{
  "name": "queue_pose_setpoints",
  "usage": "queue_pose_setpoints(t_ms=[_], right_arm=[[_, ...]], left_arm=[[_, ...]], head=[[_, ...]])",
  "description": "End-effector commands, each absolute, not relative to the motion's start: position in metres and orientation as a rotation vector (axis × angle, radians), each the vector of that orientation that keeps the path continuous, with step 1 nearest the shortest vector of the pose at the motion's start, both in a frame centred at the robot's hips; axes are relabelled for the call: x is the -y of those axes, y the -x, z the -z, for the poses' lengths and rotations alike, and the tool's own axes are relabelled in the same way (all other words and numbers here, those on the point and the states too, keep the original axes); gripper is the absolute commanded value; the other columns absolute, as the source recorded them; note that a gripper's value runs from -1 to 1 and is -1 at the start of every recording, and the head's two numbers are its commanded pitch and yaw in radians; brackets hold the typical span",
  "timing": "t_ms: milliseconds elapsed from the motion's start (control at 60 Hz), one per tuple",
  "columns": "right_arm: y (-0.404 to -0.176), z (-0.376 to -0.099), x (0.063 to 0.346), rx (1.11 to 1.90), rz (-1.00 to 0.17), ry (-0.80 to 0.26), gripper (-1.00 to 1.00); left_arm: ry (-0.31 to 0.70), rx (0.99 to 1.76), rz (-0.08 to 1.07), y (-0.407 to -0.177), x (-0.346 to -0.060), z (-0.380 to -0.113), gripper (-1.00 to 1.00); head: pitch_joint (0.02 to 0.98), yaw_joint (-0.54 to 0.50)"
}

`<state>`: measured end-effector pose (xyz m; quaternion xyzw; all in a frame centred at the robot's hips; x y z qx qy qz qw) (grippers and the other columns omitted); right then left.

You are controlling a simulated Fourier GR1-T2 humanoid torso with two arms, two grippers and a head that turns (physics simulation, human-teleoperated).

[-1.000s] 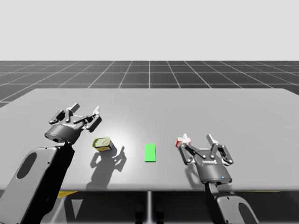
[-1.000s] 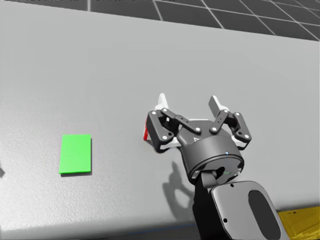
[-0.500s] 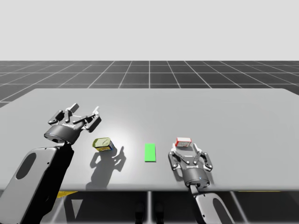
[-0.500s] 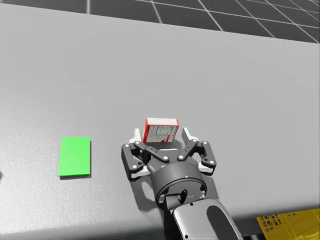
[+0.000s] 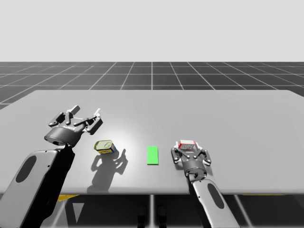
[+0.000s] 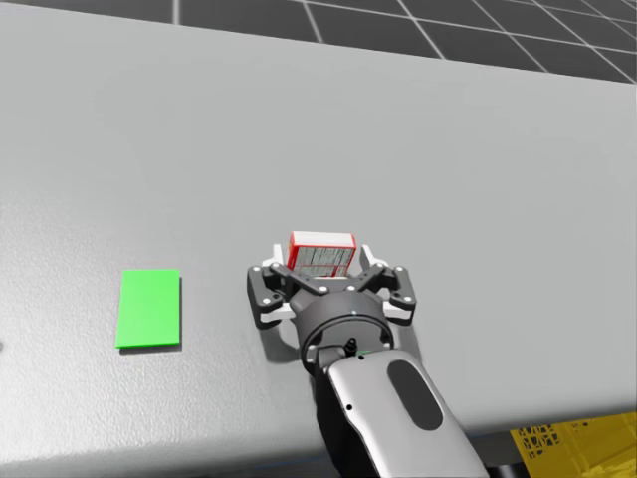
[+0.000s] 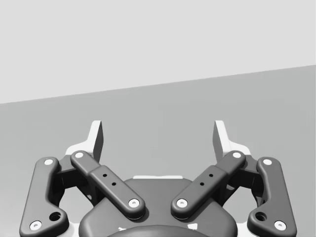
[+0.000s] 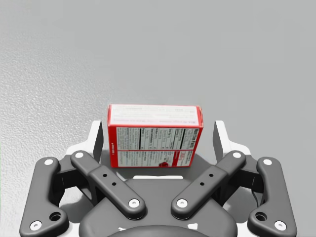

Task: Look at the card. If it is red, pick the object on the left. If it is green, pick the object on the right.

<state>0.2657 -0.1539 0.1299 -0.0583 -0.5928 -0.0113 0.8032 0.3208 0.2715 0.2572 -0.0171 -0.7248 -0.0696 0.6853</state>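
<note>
Moved the right pincer forward over the last half-second; wide open, now straddling the red box at lower centre of the head view, with gaps on both sides; lying right of the green card on the bench, so the correct pick; ready for closing next.

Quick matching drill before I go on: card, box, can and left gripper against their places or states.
1 green card
2 red box
3 yellow can
4 left gripper

A open, holding nothing
B between the open fingers of the right gripper
C resting left of the card
D flat between can and box

Pairs: 1-D, 2-B, 3-C, 4-A
</note>
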Motion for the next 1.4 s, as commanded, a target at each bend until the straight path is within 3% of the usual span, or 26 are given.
queue_pose_setpoints(t_ms=[17,217,233,267,300,333,583,983,1400], right_arm=[[-0.278,-0.127,0.154,1.25,0.019,0.124,-1.0],[-0.282,-0.124,0.152,1.187,-0.024,0.1,-1.0],[-0.281,-0.124,0.152,1.181,-0.027,0.097,-0.93],[-0.28,-0.123,0.151,1.18,-0.022,0.1,-0.68],[-0.279,-0.121,0.151,1.184,0.001,0.12,0.85],[-0.278,-0.121,0.151,1.182,0.012,0.118,1.0],[-0.275,-0.122,0.154,1.169,0.038,0.114,1.0],[-0.272,-0.119,0.154,1.19,0.028,0.112,1.0],[-0.278,-0.141,0.166,1.247,0.052,0.13,1.0]], left_arm=[[0.038,1.624,0.156,-0.321,-0.272,-0.257,-1.0],[0.038,1.624,0.156,-0.321,-0.272,-0.257,-1.0],[0.038,1.624,0.156,-0.321,-0.272,-0.257,-1.0],[0.038,1.624,0.156,-0.321,-0.272,-0.257,-1.0],[0.038,1.624,0.156,-0.321,-0.272,-0.257,-1.0],[0.038,1.624,0.156,-0.321,-0.272,-0.257,-1.0],[0.038,1.624,0.156,-0.321,-0.272,-0.257,-1.0],[0.032,1.619,0.169,-0.323,-0.27,-0.255,-1.0],[0.032,1.624,0.163,-0.323,-0.27,-0.255,-1.0]], head=[[0.832,-0.29],[0.83,-0.3],[0.83,-0.3],[0.829,-0.3],[0.829,-0.3],[0.827,-0.3],[0.745,-0.31],[0.43,-0.32],[0.404,-0.33]])
